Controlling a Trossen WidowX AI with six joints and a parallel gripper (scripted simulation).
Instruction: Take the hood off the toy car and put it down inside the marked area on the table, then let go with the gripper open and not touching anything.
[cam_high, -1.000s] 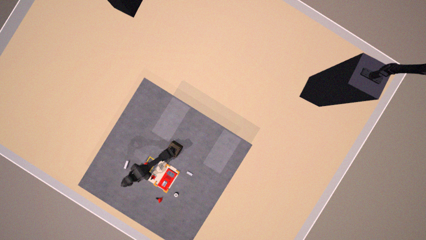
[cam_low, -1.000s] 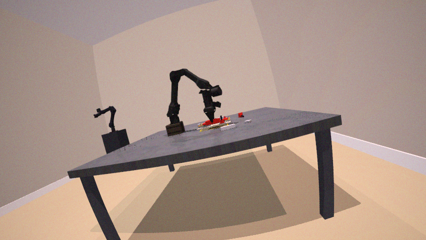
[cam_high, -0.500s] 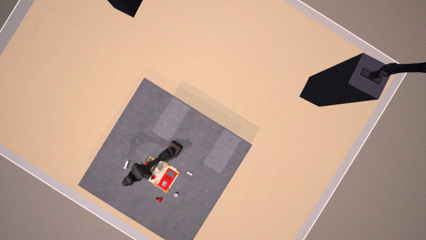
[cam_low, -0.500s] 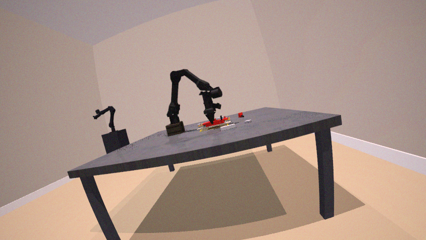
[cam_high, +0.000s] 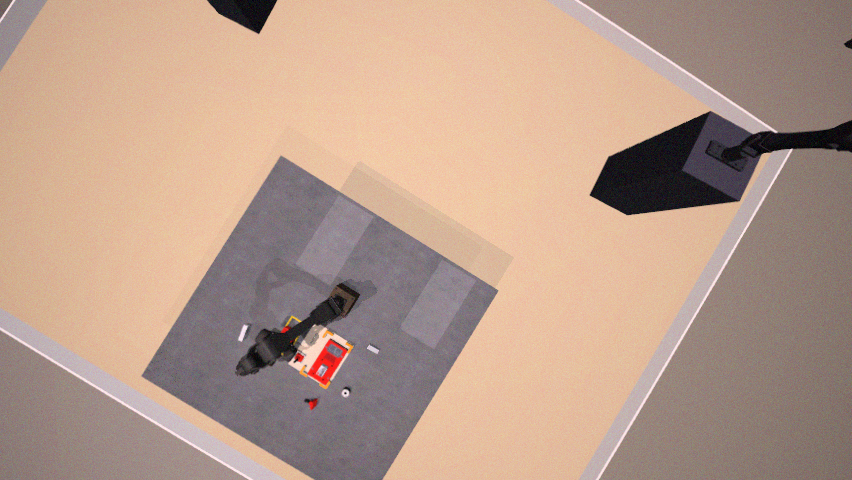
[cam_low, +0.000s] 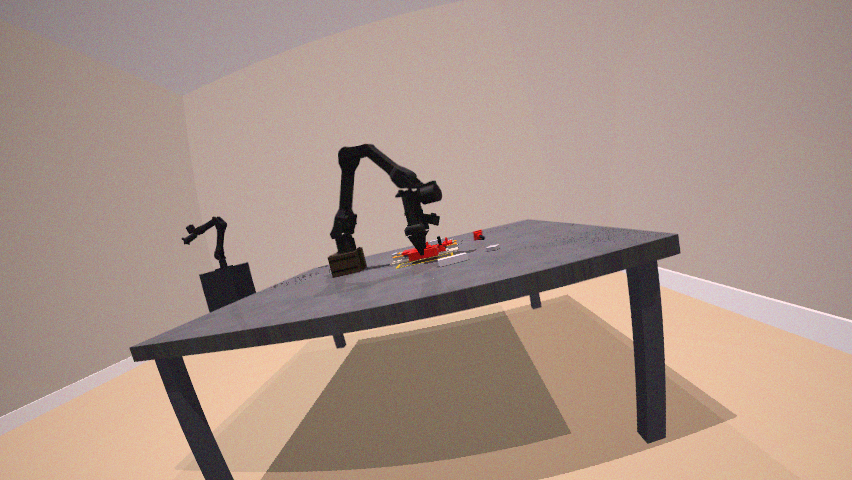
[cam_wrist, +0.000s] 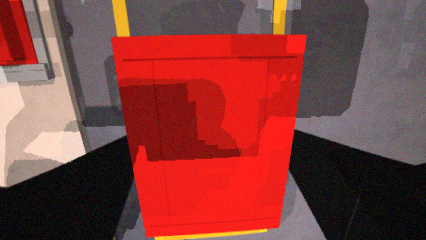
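The hood (cam_wrist: 212, 130) is a flat red panel that fills the middle of the wrist view. My gripper (cam_wrist: 210, 140) (cam_low: 422, 251) is shut on its two side edges, with a black finger on each side. The hood is held low beside the car. The marked area is a yellow outline (cam_high: 292, 317) (cam_wrist: 120, 17); its lines show beyond the hood's far edge and a strip shows at its near edge. The gap between hood and table is not clear. The toy car (cam_high: 330, 357) (cam_wrist: 10, 120), cream and red, is to the left in the wrist view.
On the dark table (cam_high: 226, 238) (cam_low: 286, 304) are a long white block (cam_high: 243, 332) (cam_low: 453, 259), a small white block (cam_high: 372, 348) (cam_low: 492, 247), a white round piece (cam_high: 345, 392) and a red piece (cam_high: 311, 403) (cam_low: 478, 234). Another arm stands on a pedestal (cam_low: 227, 285) away from the table.
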